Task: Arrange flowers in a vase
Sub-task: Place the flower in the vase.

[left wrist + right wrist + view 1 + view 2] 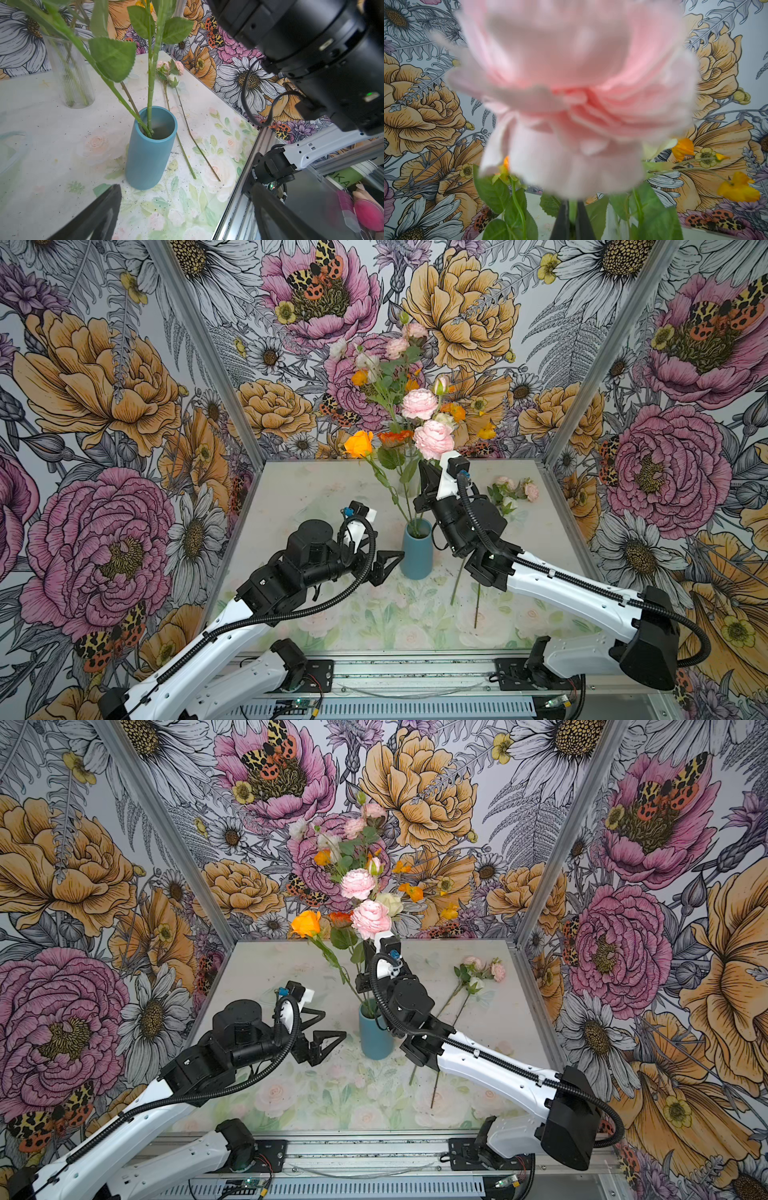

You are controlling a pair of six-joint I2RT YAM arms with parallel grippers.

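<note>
- The right gripper (572,220), with slim black tapered fingers, is clamped on the thin green stem of a ruffled pale pink flower (434,439), raised over the smooth matte blue cylindrical vase (417,551).
- The left gripper (320,1028) has its black triangular fingers spread wide and empty, just beside the vase's wall.
- An orange rose (359,444) with serrated leaves leans out of the vase.
- Two loose thin-stemmed pink sprigs (517,489) lie flat on the rose-printed table (299,493).
- A ribbed clear glass vase (70,83) stands behind.
</note>
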